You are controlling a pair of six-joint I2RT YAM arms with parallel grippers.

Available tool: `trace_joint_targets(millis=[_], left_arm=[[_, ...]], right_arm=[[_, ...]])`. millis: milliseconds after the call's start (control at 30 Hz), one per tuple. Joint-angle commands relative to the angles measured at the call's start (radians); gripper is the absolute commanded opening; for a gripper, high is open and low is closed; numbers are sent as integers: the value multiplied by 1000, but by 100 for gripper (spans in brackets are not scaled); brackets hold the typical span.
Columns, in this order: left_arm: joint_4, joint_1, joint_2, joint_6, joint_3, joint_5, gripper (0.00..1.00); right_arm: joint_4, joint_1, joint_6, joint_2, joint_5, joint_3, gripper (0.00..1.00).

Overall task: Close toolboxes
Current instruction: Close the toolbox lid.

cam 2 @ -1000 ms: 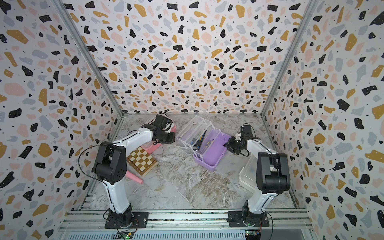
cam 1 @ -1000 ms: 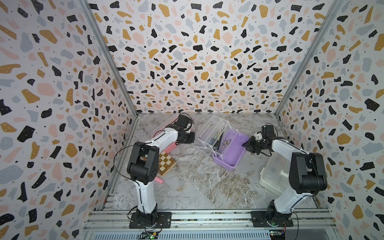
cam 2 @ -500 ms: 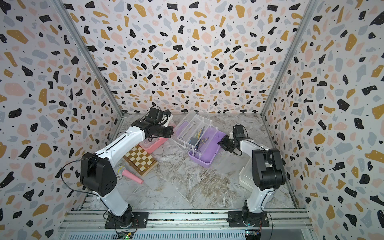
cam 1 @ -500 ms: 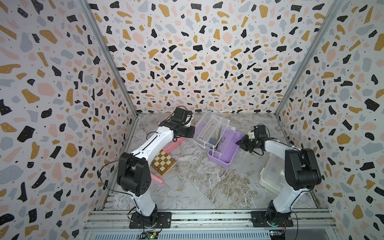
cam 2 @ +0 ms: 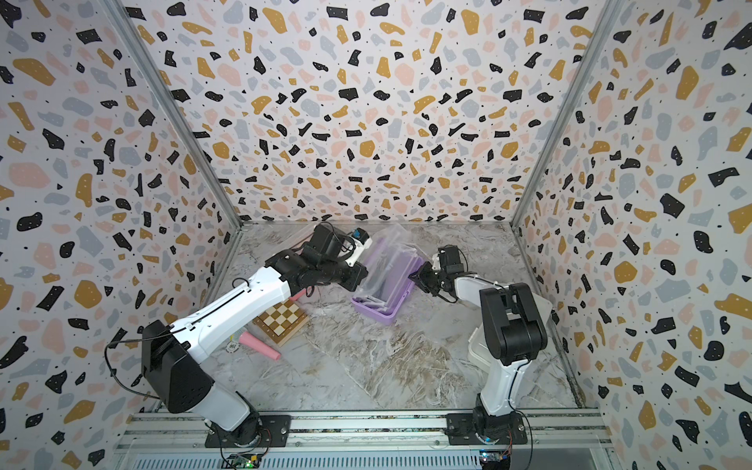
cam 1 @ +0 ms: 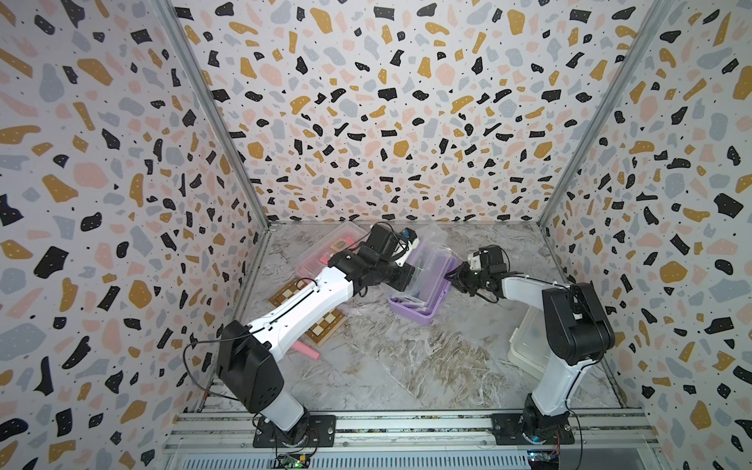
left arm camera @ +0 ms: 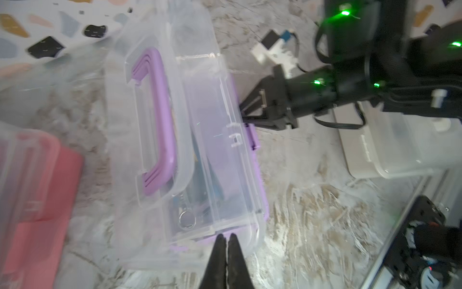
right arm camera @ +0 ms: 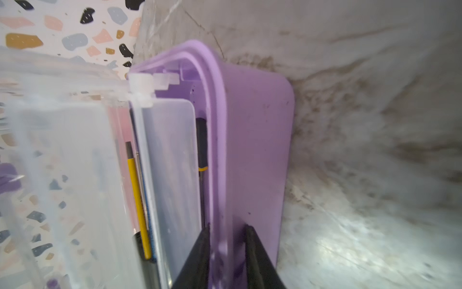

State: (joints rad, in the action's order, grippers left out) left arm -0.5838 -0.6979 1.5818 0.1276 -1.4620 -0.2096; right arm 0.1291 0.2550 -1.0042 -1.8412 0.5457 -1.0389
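I see a marbled surface (cam 1: 407,366) inside terrazzo-print walls (cam 1: 366,101). The purple toolbox (cam 1: 412,311) sits mid-frame in both top views, lid ajar. My right hand (right arm camera: 227,230) grasps its wall, and my left hand (left arm camera: 226,241) is clenched at the lid's edge.

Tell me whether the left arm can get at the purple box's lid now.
Probably yes. The left gripper, shut, sits at the end of the purple box, the clear lid just ahead and nothing between. The right gripper clamps the box elsewhere, off that path.

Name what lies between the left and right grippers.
The purple toolbox, seen in both top views; the right gripper clamps its wall, the left gripper is shut at its other side.
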Motion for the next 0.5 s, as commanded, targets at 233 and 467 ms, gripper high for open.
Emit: trace_joint_targets(millis=[233,467], left_arm=[[54,-14,-19,123,28,-107,39],[104,41,19,219,26,-205,42]], right_arm=[[7,18,-8,51,41,45,30],[-129,10,78,149,13,39,33]])
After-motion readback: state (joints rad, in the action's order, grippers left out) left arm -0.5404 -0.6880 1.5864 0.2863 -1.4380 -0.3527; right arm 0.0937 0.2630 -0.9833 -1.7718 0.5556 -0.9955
